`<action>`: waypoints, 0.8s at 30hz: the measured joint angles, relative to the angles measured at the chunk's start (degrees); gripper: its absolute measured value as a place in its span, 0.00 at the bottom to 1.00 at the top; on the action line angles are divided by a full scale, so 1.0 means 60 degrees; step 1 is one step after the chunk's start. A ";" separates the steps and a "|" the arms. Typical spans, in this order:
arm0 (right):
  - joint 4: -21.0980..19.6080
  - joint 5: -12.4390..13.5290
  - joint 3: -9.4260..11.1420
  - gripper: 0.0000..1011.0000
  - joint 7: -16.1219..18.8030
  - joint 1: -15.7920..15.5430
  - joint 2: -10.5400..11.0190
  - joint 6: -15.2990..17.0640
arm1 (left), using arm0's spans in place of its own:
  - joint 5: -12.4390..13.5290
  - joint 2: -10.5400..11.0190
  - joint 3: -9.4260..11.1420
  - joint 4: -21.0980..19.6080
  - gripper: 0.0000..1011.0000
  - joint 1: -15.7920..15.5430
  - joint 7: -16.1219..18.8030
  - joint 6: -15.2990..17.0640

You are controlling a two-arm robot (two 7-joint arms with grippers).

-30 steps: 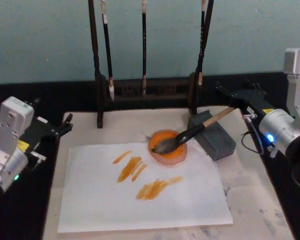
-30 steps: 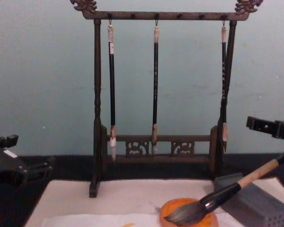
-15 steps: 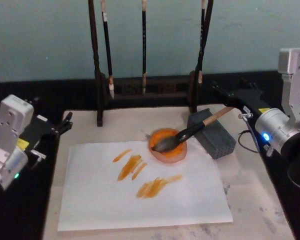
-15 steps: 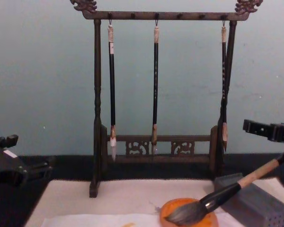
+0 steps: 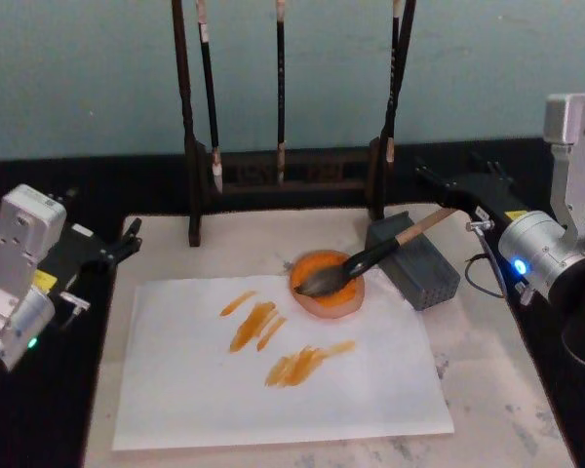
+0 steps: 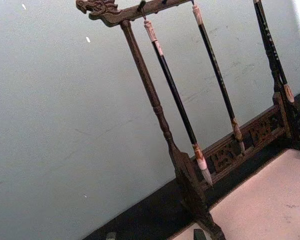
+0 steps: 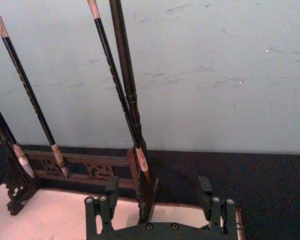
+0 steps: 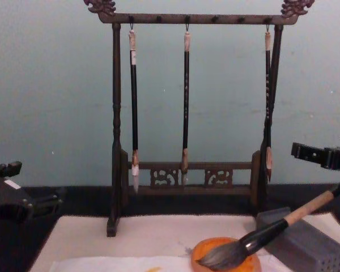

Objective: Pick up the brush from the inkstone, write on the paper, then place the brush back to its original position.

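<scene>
The brush (image 5: pixel 370 259) lies with its dark bristles in the round orange inkstone (image 5: pixel 317 307) and its tan handle propped on a grey block (image 5: pixel 421 271). In the chest view the brush (image 8: pixel 260 235) slants up to the right from the inkstone (image 8: pixel 199 249). The white paper (image 5: pixel 273 390) carries several orange strokes. My right gripper (image 5: pixel 431 179) hovers open and empty just behind the handle's end, apart from it; its two fingers (image 7: pixel 110 192) stand wide apart. My left gripper (image 5: pixel 129 239) is parked open at the table's left edge.
A dark wooden stand (image 5: pixel 283 175) with three thin hanging brushes (image 8: pixel 186 102) rises along the table's back edge. The perforated grey block sits right of the inkstone. Black cloth (image 5: pixel 156 190) borders the pale mat (image 5: pixel 487 390).
My right arm has shifted slightly, mostly in the first half second. The brush, the inkstone and the left arm have stayed put.
</scene>
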 joint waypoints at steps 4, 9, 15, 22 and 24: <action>-0.0005 0.0006 0.0000 0.99 0.0000 -0.0001 0.0003 0.0000 | 0.0000 0.0000 -0.0001 0.0000 0.99 -0.0001 0.0000 0.0000; -0.0010 0.0012 0.0001 0.99 0.0000 -0.0001 0.0007 0.0000 | 0.0000 0.0000 0.0000 0.0000 0.99 0.0000 0.0000 0.0000; -0.0011 0.0019 0.0000 0.99 -0.0001 -0.0002 0.0010 0.0000 | 0.0000 0.0000 0.0000 0.0000 0.99 0.0000 0.0000 0.0000; -0.0011 0.0019 0.0000 0.99 -0.0001 -0.0002 0.0010 -0.0001 | 0.0001 0.0000 0.0000 0.0000 0.99 0.0000 0.0000 0.0000; -0.0011 0.0019 0.0000 0.99 -0.0001 -0.0002 0.0010 0.0000 | 0.0000 0.0000 0.0000 0.0000 0.99 -0.0001 0.0000 0.0000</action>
